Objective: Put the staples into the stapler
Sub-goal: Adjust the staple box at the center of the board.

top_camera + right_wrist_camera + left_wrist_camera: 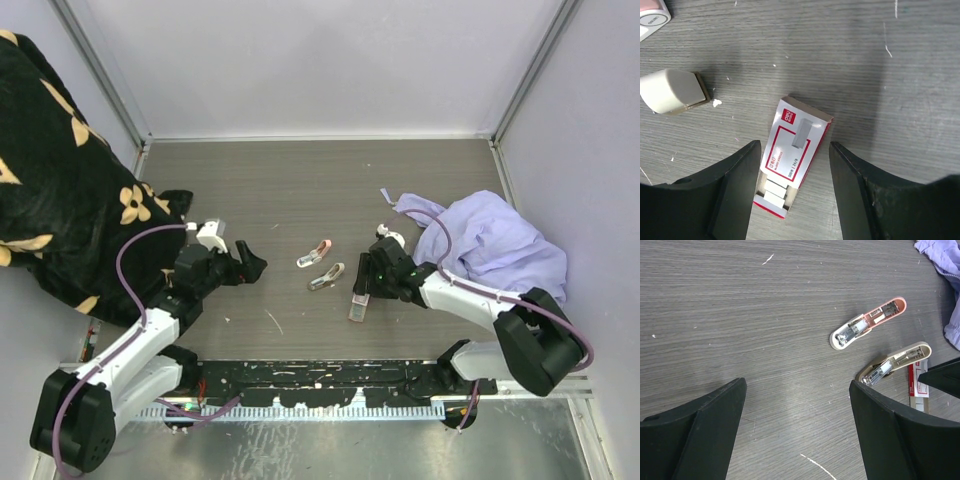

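The staples box [790, 150], red and white, lies flat on the table with its inner tray slid partly out, showing white staple strips. My right gripper [795, 147] is open and hovers just above it, one finger on each side, not touching. In the top view the box [358, 310] lies below the right gripper [362, 292]. Two small staplers lie opened out: a pink one [314, 253] [867, 322] and a beige one [326, 276] [895, 361]. My left gripper [250, 265] [797, 430] is open and empty, left of the staplers.
A purple cloth [490, 245] lies at the right, behind the right arm. A black floral blanket [60, 180] covers the left side. A black rail [320, 380] runs along the near edge. The beige stapler's end [672, 90] lies left of the box.
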{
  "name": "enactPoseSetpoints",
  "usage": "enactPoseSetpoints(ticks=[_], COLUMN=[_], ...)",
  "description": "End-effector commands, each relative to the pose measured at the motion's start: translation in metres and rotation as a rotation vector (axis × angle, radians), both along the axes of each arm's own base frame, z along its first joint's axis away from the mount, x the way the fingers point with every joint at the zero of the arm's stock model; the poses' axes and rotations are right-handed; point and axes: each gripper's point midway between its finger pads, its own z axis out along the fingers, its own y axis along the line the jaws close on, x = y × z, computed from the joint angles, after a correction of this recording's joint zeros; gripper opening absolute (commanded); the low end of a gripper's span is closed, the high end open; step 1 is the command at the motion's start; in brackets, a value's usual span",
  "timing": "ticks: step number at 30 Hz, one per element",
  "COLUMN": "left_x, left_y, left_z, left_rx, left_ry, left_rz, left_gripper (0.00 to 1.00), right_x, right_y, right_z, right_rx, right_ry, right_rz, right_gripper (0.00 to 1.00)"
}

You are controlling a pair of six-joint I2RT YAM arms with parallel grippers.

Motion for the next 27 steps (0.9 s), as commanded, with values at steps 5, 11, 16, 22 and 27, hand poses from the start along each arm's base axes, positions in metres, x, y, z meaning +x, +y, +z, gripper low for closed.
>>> enactPoseSetpoints(ticks=[5,11,16,22,27], left_x=[0.001,0.001,0.005,0.011,0.012], left_y=[0.008,0.013,0.020,0.024,0.022], left_z=[0.010,0.009,0.009,0.011,0.009], left_rx=[0.004,0.018,0.044,0.061,0.059], left_ry=[-0.056,-0.062,-0.083,-0.120,-0.119], left_rz=[0.041,0.059,0.094,0.109,0.104], left_gripper=[0.87,0.87,0.87,0.87,0.87], right_x=[0.025,0.022,0.002,-0.037,-0.051], right_y=[0.029,0.017,0.006,0.018,0.027], right_z=[0.020,0.035,0.049,0.046,0.037], right_rx=[0.042,-0.063,-0.125,-0.117,-0.123], right_ry=[-0.113,-0.147,-0.134,-0.041,0.020], right_rz=[0.130,0.083,-0.030,-0.071,-0.110], right_gripper=[0.62,0.61,0.56,0.48,0.44])
